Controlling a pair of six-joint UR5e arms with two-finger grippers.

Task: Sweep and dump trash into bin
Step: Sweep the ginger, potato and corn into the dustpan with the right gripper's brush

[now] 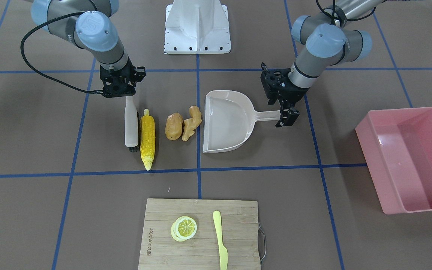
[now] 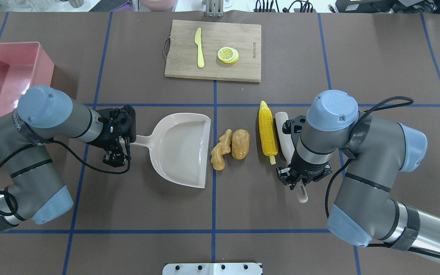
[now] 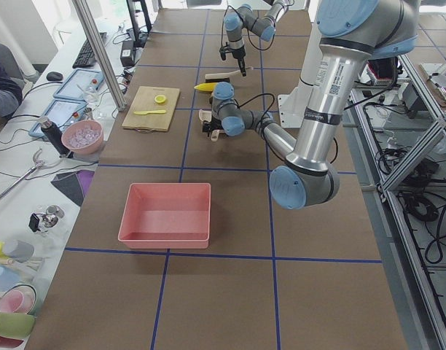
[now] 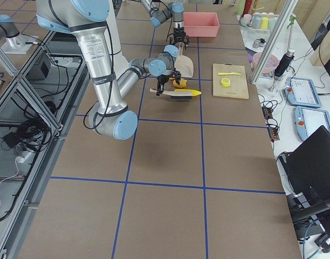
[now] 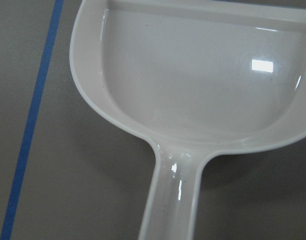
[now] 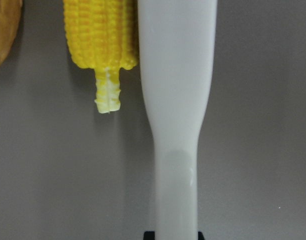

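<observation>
right gripper clamped on brush handle, brush lying flat right beside corn cob on side away from dustpan, so guessing one push would shove trash panward
potato and ginger root sat touching, between corn and pan's open lip
left gripper open over pan handle, not holding it
bin well off on left arm's side, empty, nothing swept yet

Robotics lab: blue-taped table, aluminium framing, loose cable bundles, tablets and keyboard alongside
</observation>
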